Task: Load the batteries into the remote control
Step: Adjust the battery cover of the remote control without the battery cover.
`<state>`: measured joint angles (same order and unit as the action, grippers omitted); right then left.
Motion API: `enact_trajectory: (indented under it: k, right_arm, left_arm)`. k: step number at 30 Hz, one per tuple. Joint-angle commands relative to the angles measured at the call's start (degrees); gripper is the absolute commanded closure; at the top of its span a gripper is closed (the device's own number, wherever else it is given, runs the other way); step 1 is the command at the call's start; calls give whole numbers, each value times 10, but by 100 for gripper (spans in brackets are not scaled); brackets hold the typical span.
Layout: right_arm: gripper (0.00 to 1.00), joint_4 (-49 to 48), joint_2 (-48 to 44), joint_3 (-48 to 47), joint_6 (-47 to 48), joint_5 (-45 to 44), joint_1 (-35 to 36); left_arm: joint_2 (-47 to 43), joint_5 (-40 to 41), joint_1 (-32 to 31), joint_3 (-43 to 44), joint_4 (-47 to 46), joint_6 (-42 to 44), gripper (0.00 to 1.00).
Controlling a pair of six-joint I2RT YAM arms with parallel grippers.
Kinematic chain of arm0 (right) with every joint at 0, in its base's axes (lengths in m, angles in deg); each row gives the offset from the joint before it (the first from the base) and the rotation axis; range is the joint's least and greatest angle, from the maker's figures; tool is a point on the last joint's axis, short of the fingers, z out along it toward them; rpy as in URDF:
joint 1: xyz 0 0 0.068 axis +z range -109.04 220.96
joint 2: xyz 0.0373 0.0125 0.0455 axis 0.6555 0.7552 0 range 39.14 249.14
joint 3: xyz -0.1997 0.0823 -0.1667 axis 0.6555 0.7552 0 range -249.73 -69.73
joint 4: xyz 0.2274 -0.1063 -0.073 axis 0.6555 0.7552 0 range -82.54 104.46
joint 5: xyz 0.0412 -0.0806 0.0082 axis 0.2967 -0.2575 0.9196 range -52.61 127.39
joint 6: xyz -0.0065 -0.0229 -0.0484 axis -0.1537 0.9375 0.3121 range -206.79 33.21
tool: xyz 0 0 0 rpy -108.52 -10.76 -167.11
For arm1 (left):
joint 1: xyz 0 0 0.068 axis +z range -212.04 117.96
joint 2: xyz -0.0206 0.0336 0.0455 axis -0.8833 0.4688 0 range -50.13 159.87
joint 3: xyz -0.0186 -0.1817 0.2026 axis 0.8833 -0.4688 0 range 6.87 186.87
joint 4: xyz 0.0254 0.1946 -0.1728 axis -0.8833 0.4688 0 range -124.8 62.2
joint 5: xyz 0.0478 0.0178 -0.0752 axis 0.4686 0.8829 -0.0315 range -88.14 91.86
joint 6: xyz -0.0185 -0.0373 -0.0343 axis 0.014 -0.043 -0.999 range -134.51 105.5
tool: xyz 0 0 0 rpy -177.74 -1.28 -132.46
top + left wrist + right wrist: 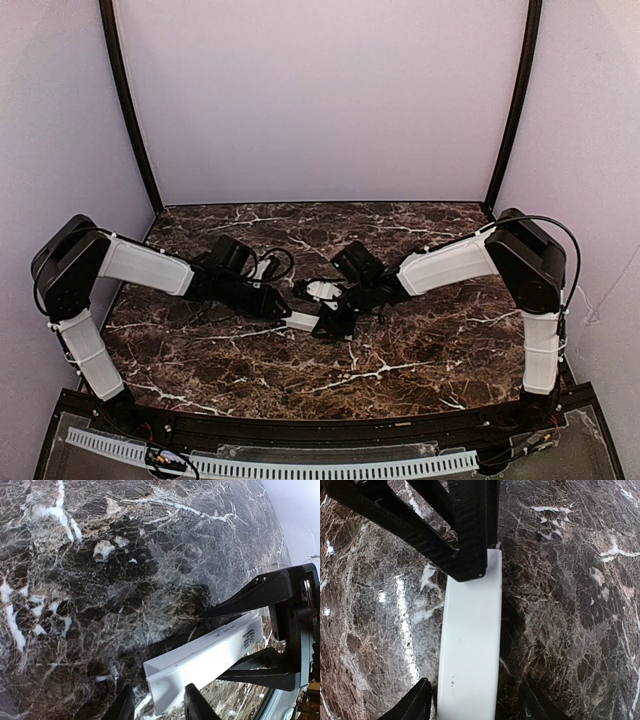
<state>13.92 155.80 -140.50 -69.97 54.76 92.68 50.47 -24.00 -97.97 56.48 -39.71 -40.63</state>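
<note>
The remote control [470,645] is a slim white bar of smooth, hard plastic, sitting mid-frame in the overhead view where the two arms meet. I judge it light and stiff but slick, so it could twist out of a narrow pinch. The long flat sides near either end look like the places to hold it. The right claw [476,705] is unclenched, its black fingers straddling the bar with a gap showing on one side. The left claw [159,707] sits at the bar's other end, lower centre of its own view, and I cannot tell whether it pinches the bar. The bench [420,350] is glossy dark marble-patterned stone with white veins. I see no batteries in any view
</note>
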Motion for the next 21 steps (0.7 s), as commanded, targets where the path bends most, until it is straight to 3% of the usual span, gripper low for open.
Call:
enact_trajectory:
  k: [1, 9, 21]
  right_arm:
    - [41, 43, 0, 9, -7, -13, -5]
    - [40, 44, -10, 15, -7, -11, -9]
    - [43, 48, -18, 25, -6, -1, -11]
  left_arm:
    - [8, 5, -5, 20, 20, 11, 64]
    - [25, 18, -24, 50, 41, 28, 49]
    - [38, 41, -38, 57, 73, 47, 51]
